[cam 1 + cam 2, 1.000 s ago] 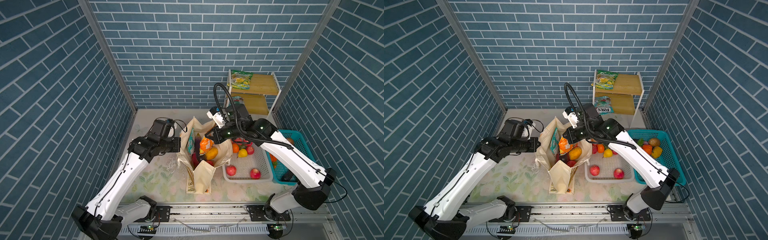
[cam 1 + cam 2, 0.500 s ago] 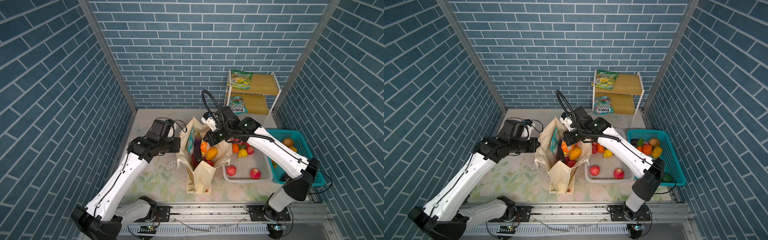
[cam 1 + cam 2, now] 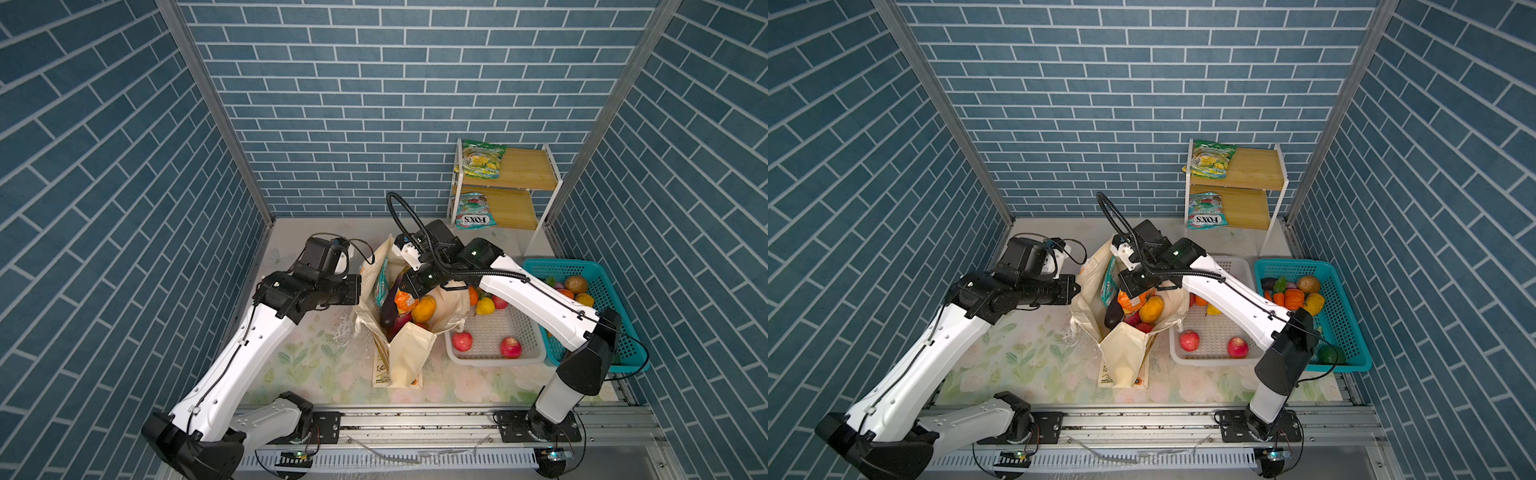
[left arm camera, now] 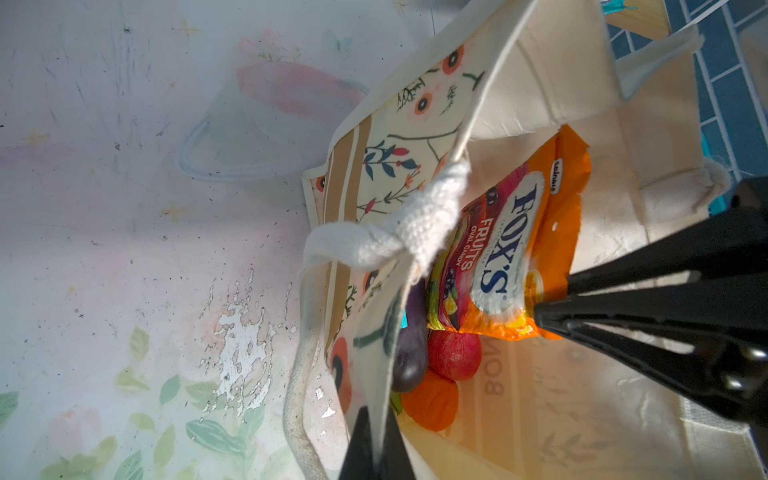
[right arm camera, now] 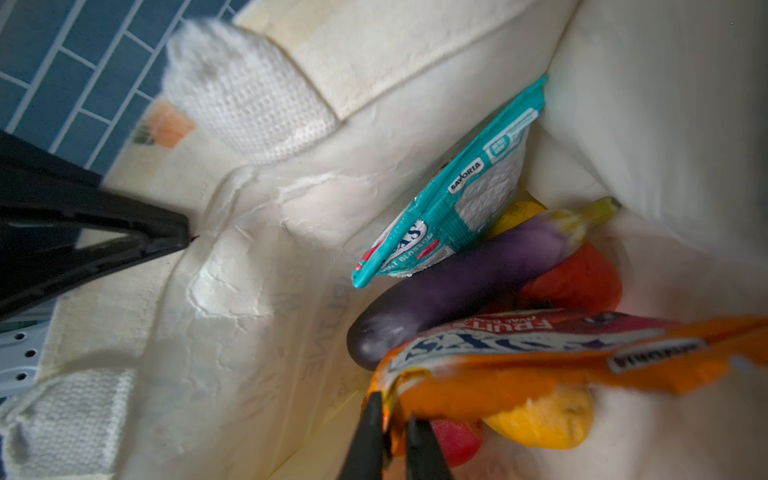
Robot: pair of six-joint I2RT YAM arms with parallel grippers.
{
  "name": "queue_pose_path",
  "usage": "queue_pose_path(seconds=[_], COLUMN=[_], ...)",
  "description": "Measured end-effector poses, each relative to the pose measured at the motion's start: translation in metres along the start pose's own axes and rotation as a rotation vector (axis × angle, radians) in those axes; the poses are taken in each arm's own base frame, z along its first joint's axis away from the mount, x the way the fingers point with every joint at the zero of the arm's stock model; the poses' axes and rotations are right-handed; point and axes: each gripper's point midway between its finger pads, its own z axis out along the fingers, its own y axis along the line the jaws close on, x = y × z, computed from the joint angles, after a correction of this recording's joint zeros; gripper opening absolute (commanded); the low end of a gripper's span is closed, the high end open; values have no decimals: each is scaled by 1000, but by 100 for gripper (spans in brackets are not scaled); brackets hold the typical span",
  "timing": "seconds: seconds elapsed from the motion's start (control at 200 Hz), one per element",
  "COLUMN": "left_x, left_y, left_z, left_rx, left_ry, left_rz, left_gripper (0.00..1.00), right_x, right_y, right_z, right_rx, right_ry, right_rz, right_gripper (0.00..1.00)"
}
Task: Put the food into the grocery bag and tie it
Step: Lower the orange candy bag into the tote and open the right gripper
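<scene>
The cream floral grocery bag (image 3: 411, 357) (image 3: 1125, 353) stands mid-table with its mouth open. My left gripper (image 4: 376, 419) (image 3: 361, 286) is shut on the bag's left rim and holds it open. My right gripper (image 5: 392, 409) (image 3: 405, 291) reaches down into the mouth, its jaws close together on the edge of an orange FOX'S packet (image 5: 540, 357) (image 4: 515, 249). Food inside the bag includes a teal packet (image 5: 453, 195), a purple aubergine (image 5: 457, 282), a yellow fruit (image 3: 424, 308) and red fruit (image 4: 455, 353).
A white basket (image 3: 494, 360) right of the bag holds two red apples (image 3: 462, 340) and small fruit. A teal basket (image 3: 557, 262) with vegetables lies under the right arm. A wooden shelf (image 3: 523, 166) at the back right carries two packets (image 3: 482, 160).
The right arm has carried the orange packet further down into the bag's mouth. The left gripper has stayed on the rim.
</scene>
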Motion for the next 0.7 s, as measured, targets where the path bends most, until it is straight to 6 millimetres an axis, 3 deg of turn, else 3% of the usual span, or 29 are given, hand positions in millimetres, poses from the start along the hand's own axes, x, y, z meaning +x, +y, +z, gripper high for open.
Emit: queue_pose_path(seconds=[0.15, 0.375, 0.51, 0.7], left_x=[0, 0, 0, 0], left_y=[0, 0, 0, 0], left_z=[-1, -2, -2, -1], left_rx=[-2, -5, -7, -7], left_ry=[2, 3, 8, 9], left_rz=[1, 3, 3, 3], left_gripper=[0, 0, 0, 0], right_x=[-3, -23, -37, -50], right_y=[-5, -6, -5, -16], right_z=[-7, -42, -92, -183], right_rx=[39, 103, 153, 237], right_ry=[-5, -99, -231, -472], right_rz=[-20, -48, -61, -34], right_gripper=[47, 54, 54, 51])
